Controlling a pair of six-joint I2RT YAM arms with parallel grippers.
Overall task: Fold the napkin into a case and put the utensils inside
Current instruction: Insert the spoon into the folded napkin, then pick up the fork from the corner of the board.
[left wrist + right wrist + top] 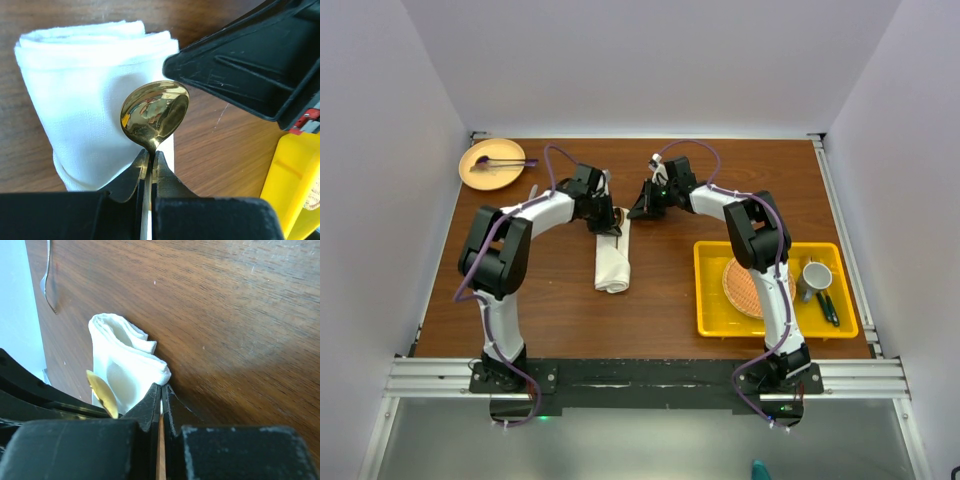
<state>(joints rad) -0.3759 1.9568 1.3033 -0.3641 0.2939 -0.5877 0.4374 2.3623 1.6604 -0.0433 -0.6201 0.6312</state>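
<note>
- The left gripper [151, 156] has its black jaws pressed together on the thin neck of a small round-bowled gold metal spoon [155, 114]. The polished bowl stands up past the fingertips, mirror-bright.
- That bowl hangs just over the cream-white cloth napkin [85, 110], which lies folded into a narrow soft roll with rounded, layered ends and a fine weave.
- The right gripper [162, 390] is closed tight, with its tips right at the napkin's far corner. From here I cannot tell whether any cloth is caught between them.
- The two grippers sit close together at the napkin's far end, on the brown wood-grain table [560, 300].
- A second slim shiny metal utensil [50, 287] lies flat on the wood, well apart from the napkin.
- To the right is a yellow plastic tray [780, 325] holding a round woven orange mat [740, 290], a grey mug [815, 277] and dark green-handled utensils [828, 308].
- In the far left corner a round tan plate [470, 172] carries a purple utensil [492, 160].
</note>
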